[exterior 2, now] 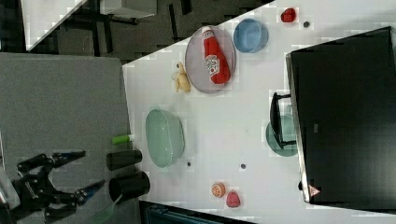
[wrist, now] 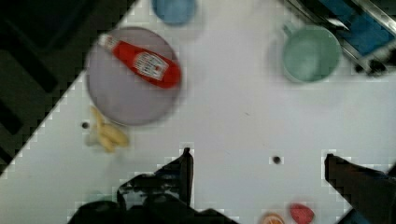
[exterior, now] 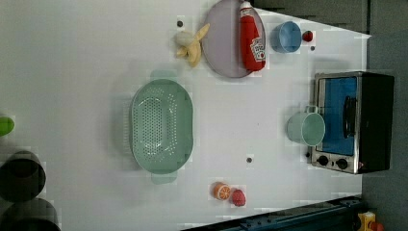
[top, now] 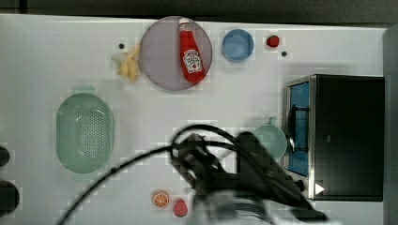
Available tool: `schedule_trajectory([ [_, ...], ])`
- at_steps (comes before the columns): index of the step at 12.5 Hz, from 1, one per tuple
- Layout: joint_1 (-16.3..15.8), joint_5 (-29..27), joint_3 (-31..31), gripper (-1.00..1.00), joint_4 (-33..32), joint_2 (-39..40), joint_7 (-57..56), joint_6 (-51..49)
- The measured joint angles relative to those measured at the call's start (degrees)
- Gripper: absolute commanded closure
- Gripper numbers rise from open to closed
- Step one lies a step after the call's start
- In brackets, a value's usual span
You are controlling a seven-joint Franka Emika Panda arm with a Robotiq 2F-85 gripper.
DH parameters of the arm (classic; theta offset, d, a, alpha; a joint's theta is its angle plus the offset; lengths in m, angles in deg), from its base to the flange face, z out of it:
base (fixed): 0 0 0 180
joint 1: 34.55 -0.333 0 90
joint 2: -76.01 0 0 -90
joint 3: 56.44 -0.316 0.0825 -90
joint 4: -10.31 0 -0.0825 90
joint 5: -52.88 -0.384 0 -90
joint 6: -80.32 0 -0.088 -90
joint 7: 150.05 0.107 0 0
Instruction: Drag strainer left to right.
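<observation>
The strainer (top: 85, 132) is a large pale mint-green oval colander with a hole-dotted bottom. It stands on the white table at the top view's left, and it also appears as the strainer (exterior: 161, 126) and the strainer (exterior 2: 164, 137). My dark arm (top: 220, 164) hangs over the table to the top view's right of it, apart from it. In the wrist view my gripper (wrist: 259, 161) is open, high over bare table, with nothing between its fingers (wrist: 184, 170).
A teal mug (top: 271, 140) stands by a toaster oven (top: 342, 136). A greyish-purple plate (top: 159, 61) carries a ketchup bottle (top: 191, 54). Nearby lie a banana (top: 129, 65), a blue bowl (top: 237, 45), an orange slice (top: 160, 199) and a strawberry (top: 180, 207). Black cups (exterior 2: 123, 159) stand beyond the strainer.
</observation>
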Motion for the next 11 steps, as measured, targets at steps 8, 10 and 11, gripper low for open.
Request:
schedule_trajectory([
  [8, -3.43, -3.15, -29.49, -1.0, -5.37, 27.1, 33.64, 12.1],
  [10, -4.87, -3.11, -31.68, -1.0, -7.05, 33.0, 42.23, 18.02],
  [11, -4.9, -3.1, -32.68, -1.0, -8.06, 35.62, 47.12, 21.49],
])
